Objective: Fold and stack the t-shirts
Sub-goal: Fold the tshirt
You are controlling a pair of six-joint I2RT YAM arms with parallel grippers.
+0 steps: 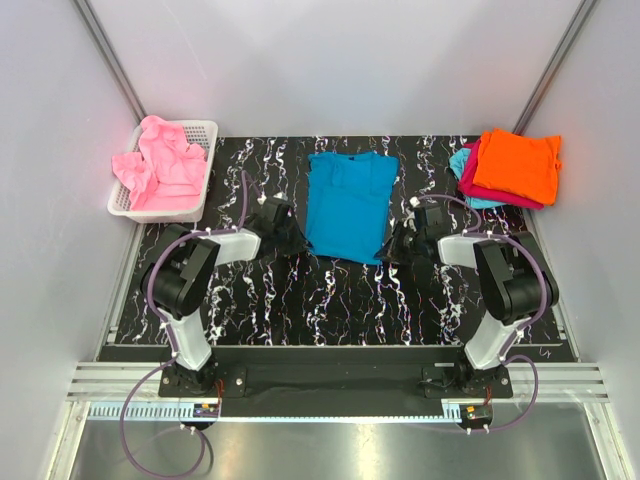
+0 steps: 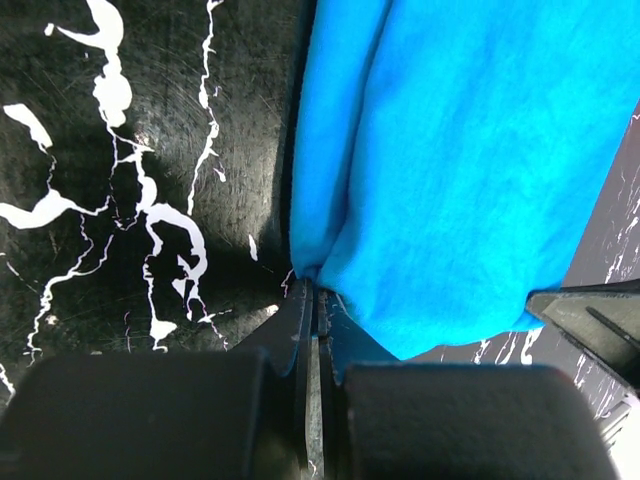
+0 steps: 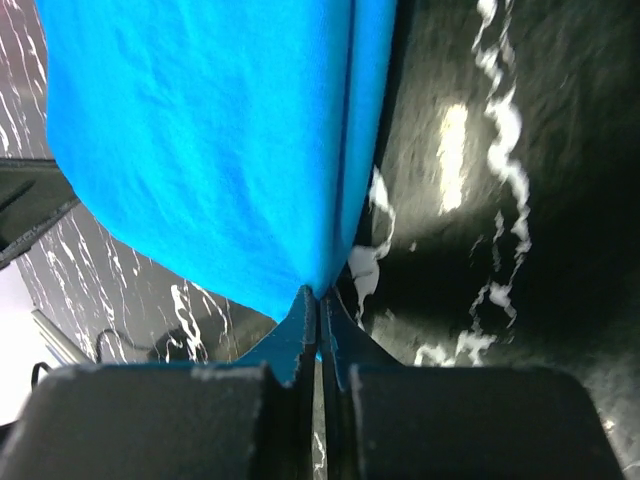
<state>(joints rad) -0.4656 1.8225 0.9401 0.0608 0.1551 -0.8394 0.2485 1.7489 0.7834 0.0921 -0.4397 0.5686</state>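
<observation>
A: Where's the teal-blue t-shirt [image 1: 348, 205]?

B: Flat on the table [image 1: 260, 300], mid-way across, a long panel with its sides folded in. Left gripper [image 2: 312, 292] pinched tight on the near left corner. Right gripper [image 3: 318, 296] the same on the near right corner.

A: Handling?

B: Light, thin, limp cloth, so it likely sags between the pinches. Corner holds suit it. Lift both evenly or the fold skews.
</observation>
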